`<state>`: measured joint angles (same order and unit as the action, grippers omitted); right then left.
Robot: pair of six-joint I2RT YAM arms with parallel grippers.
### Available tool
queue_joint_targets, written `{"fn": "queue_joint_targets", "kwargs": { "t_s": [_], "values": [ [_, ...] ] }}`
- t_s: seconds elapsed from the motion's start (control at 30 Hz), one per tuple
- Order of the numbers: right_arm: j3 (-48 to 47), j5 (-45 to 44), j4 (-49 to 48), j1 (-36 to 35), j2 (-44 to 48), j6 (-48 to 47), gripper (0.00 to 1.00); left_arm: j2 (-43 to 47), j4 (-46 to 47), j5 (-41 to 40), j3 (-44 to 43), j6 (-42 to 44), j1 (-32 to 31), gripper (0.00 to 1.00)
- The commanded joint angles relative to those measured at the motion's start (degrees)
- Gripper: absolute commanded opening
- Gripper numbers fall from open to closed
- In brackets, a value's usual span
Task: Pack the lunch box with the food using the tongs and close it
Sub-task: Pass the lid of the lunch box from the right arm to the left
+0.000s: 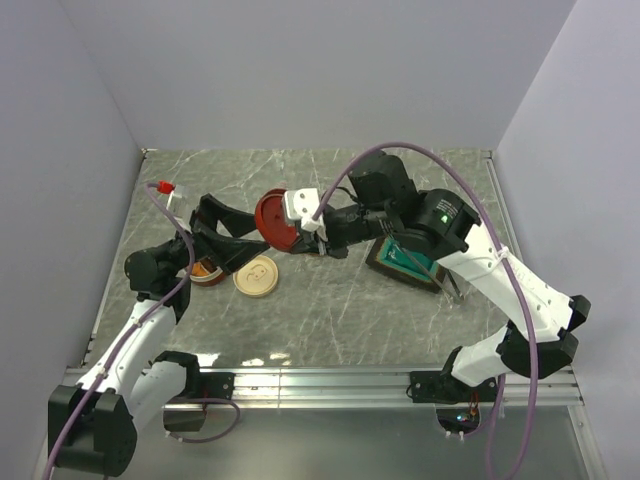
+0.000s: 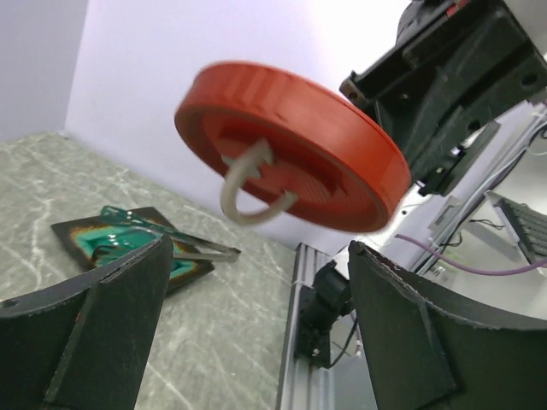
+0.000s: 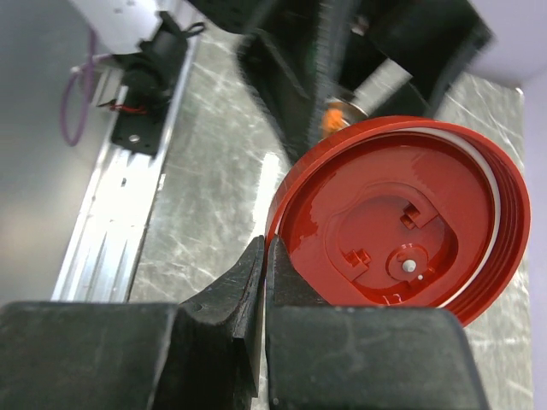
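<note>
Food point(image 1: 205, 267), orange pieces, sits in the round lunch box point(image 1: 213, 281) at the left of the table point(image 1: 340, 320), with a cream disc point(image 1: 256, 276) just beside it. The left gripper point(image 2: 256, 248) hangs over them, its jaws spread wide and empty, facing the red lid point(image 1: 272, 222). The right gripper point(image 3: 265, 252) has its jaws closed on the lid's rim and holds it tilted in the air. Far right, the tongs point(image 2: 201, 249) lie on the dark tray point(image 1: 385, 262). Packing looks done. What seems left is passing the lid to the left gripper, then seating it on the box.
</note>
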<state>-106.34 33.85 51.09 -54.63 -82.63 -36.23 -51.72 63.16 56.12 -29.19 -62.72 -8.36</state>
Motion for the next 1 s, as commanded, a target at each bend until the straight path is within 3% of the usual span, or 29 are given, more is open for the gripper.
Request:
{"fn": "queue_joint_targets", "kwargs": {
  "t_s": [0.0,0.6,0.97],
  "values": [
    [-2.64,0.61,0.85,-2.75,0.36,-2.53,0.0,0.66,5.22,-1.8,-0.08,-2.93,-0.87,0.88],
    [-6.42,-0.01,-0.2,-5.75,-0.87,0.02,0.0,1.98,6.37,-0.22,-1.04,-3.9,-2.63,0.77],
    [-5.36,-0.8,-0.38,-6.19,-0.95,-0.6,0.0,1.89,6.89,0.92,-3.15,-5.48,-3.42,0.59]
  ]
}}
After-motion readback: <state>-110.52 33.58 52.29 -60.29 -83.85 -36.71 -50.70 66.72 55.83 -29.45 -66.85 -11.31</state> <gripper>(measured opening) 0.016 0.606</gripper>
